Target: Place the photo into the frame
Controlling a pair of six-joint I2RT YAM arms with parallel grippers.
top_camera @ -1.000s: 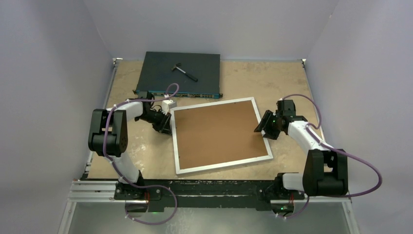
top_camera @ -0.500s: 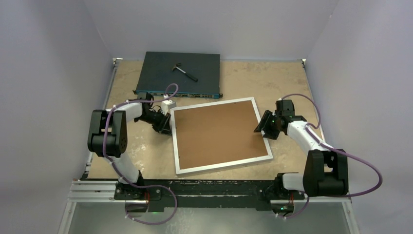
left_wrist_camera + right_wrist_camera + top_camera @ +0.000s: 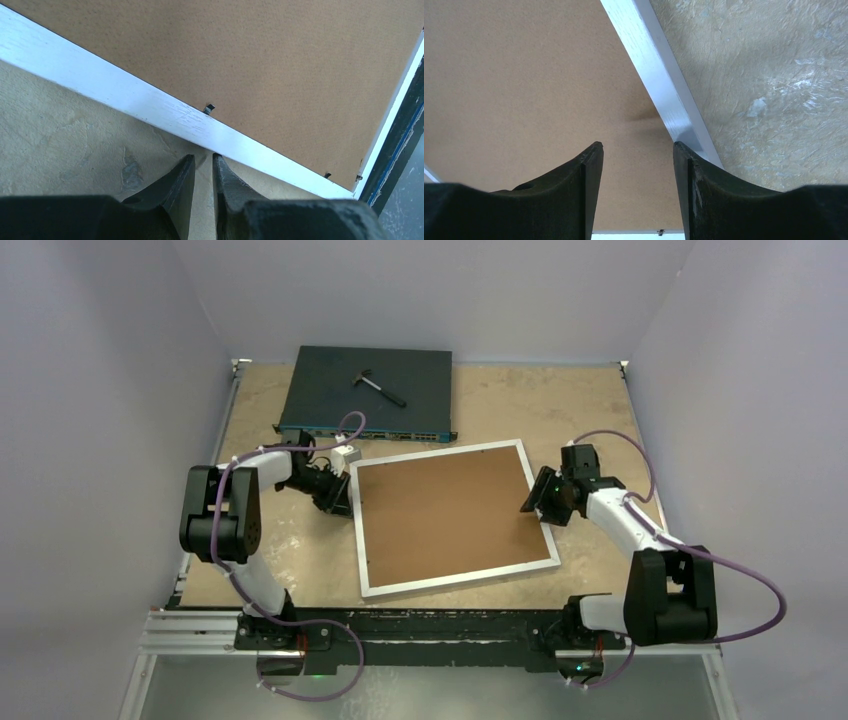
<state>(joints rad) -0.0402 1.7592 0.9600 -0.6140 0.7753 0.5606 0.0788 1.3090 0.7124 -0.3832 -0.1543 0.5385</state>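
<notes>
The frame (image 3: 460,577) lies face down on the table, with its thin white border around a brown backing board (image 3: 450,510). The photo is hidden. My left gripper (image 3: 343,502) is low at the frame's left edge. Its fingertips (image 3: 202,156) almost touch the white border (image 3: 125,92), near a small metal tab (image 3: 208,108). A narrow gap with nothing in it separates the left fingers. My right gripper (image 3: 532,502) hovers open over the frame's right edge. In the right wrist view its fingers (image 3: 636,145) straddle the board (image 3: 524,75) and the border (image 3: 649,60).
A dark flat network switch (image 3: 340,390) sits at the back left with a small hammer-like tool (image 3: 380,386) on top. A small white block (image 3: 347,454) is beside the left wrist. Grey walls close in on three sides of the table.
The right wrist has barely moved. The frame and the left arm have not moved.
</notes>
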